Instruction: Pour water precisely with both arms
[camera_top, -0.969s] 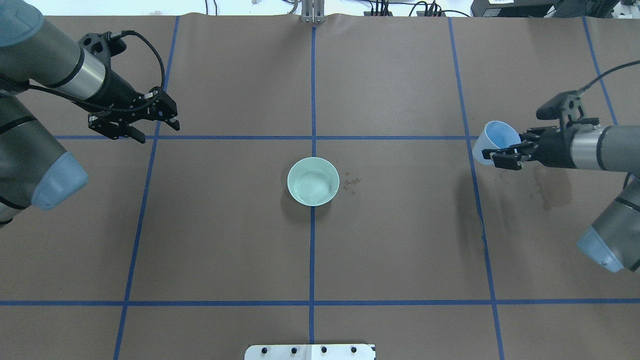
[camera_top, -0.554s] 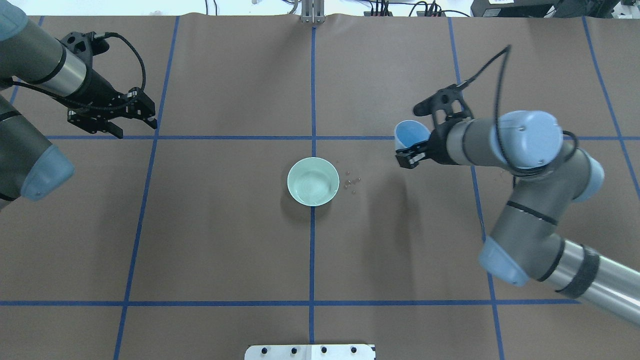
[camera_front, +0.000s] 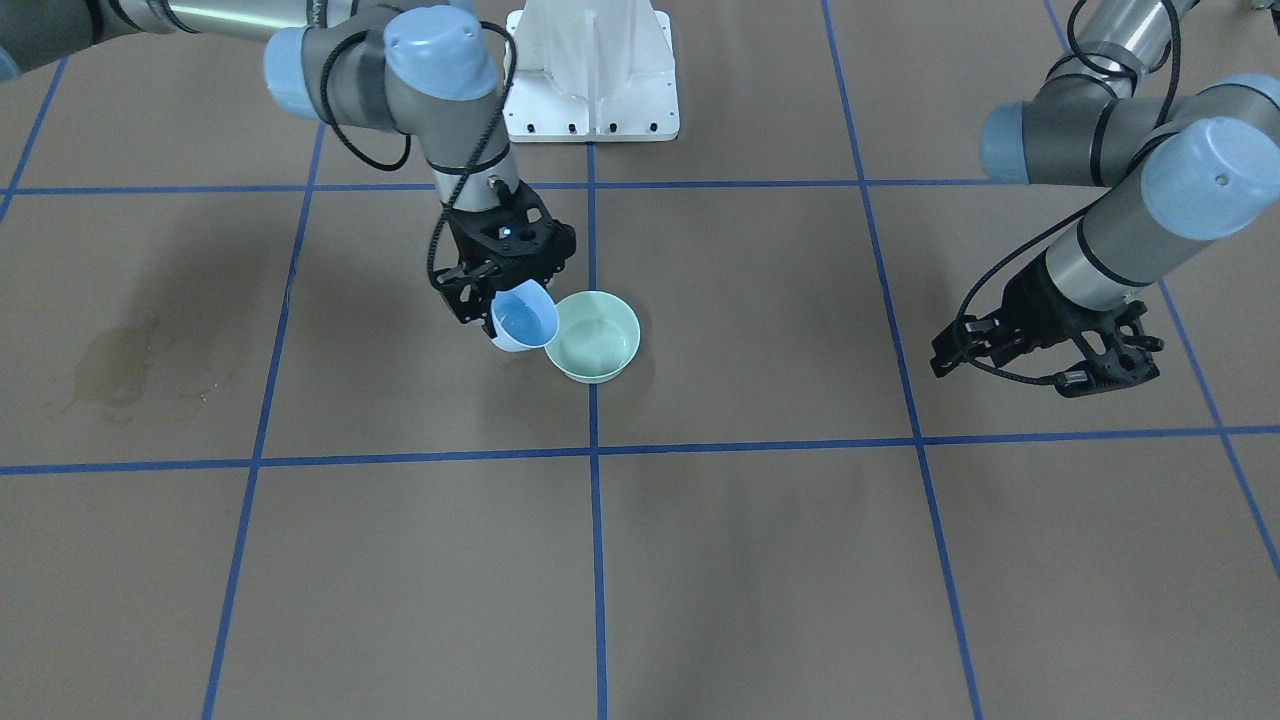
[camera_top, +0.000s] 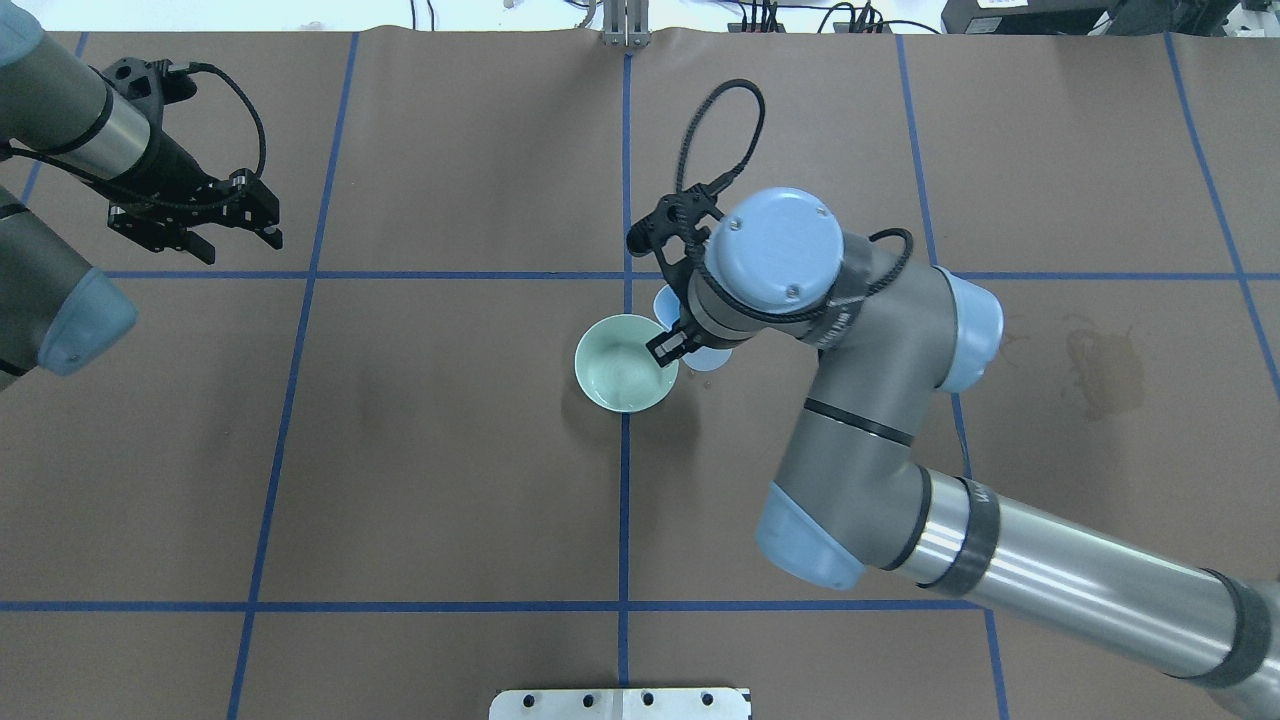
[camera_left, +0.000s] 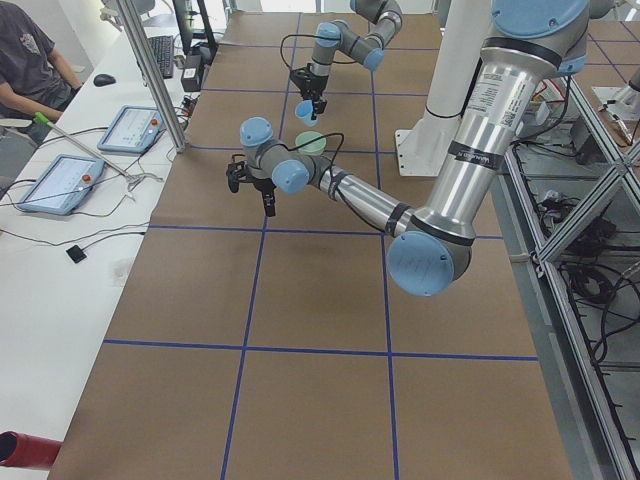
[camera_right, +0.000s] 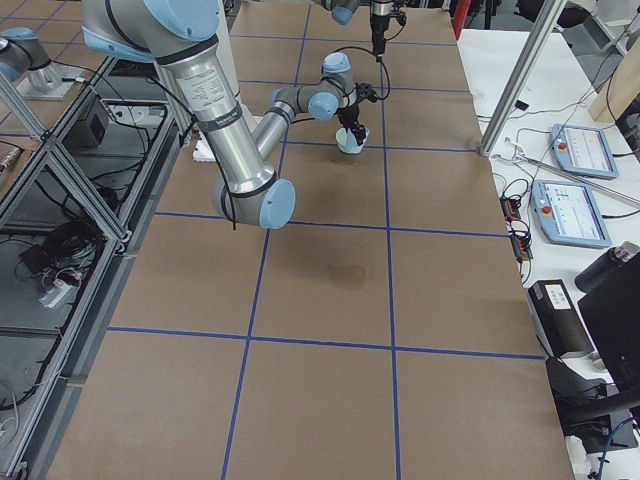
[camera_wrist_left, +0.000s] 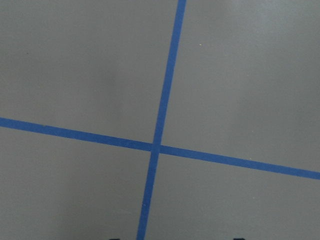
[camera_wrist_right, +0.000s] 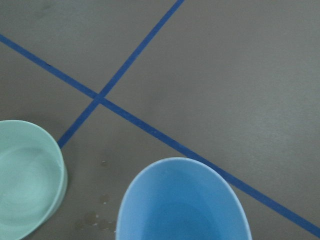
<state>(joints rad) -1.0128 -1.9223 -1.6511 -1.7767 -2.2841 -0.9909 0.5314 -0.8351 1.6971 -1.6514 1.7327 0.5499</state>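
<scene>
green bowl (camera_top: 588, 352) standing on table, water (camera_wrist_right: 22, 180) glinting inside, droplets (camera_wrist_right: 92, 217) on table just beside | blue cup (camera_front: 524, 322) tilted toward bowl, rims near touching, clamped in right gripper (camera_front: 503, 293) | left gripper (camera_top: 240, 247) hovering well apart at far left, jaws spread

Light came evenly from overhead, bright and flat. Wide, soft, smeared shadows lay across the brown table (camera_front: 700, 600); a tighter, darker one hugged the green bowl (camera_top: 615, 375). Pale sheen ran along the silver tube of my right arm (camera_top: 860, 470). The overhead view's far edge burned out white. My wrist views read greyer and dimmer; there the blue cup (camera_wrist_right: 182, 205) was brightest at its rim.
</scene>
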